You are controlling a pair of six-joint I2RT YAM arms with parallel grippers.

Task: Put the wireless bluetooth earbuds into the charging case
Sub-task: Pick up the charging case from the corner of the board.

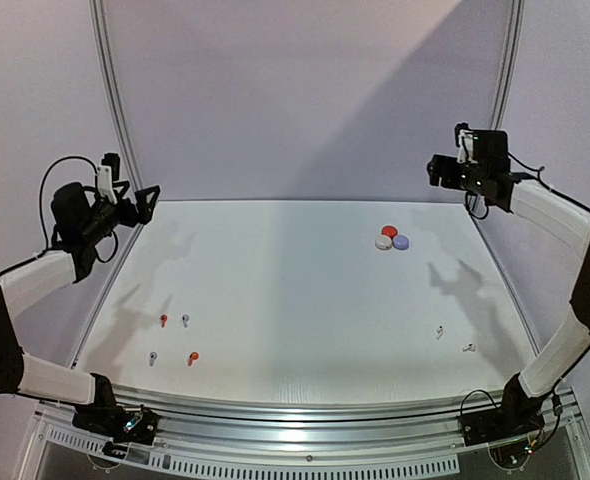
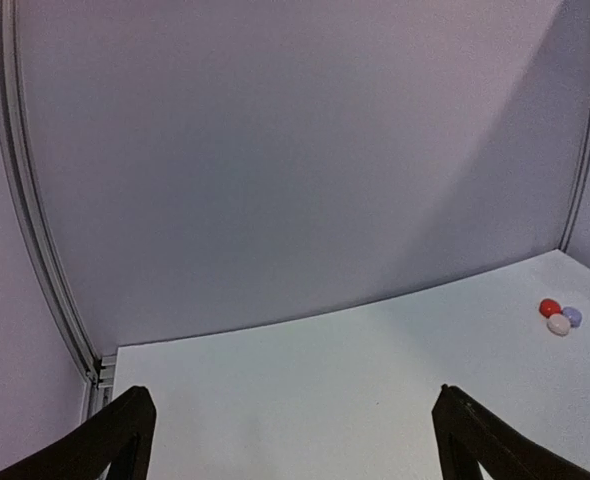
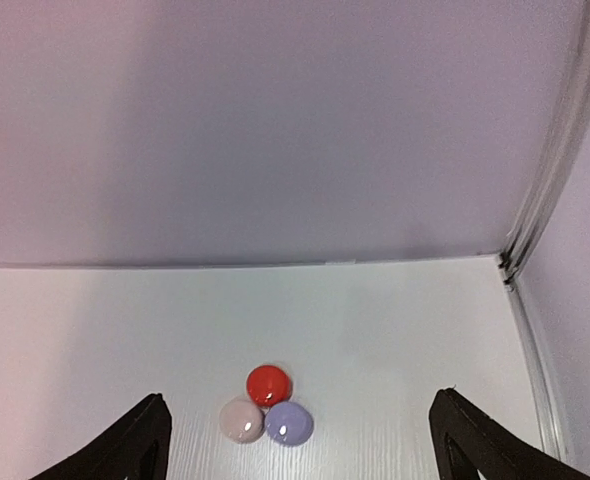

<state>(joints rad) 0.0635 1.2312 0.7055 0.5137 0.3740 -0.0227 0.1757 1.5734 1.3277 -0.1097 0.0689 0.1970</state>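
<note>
Tiny stemmed red-orange earbuds (image 1: 163, 320) and lavender-grey earbuds (image 1: 185, 320) are pictured at eight o'clock, white earbuds (image 1: 439, 332) at four, round cases (image 1: 389, 231) at two; left gripper (image 1: 145, 203) and right gripper (image 1: 437, 170) are shown spread wide, empty.

I had a plain white table (image 1: 295, 290) on screen. The red case (image 1: 389, 231) showed first, with the cream case (image 1: 383, 242) and the lavender case (image 1: 401, 242) just in front of it. Nearer me and far left of the red case lay red-orange earbuds (image 1: 163, 320) and pale grey earbuds (image 1: 185, 320). Nearer and right of it lay white earbuds (image 1: 439, 332).
</note>
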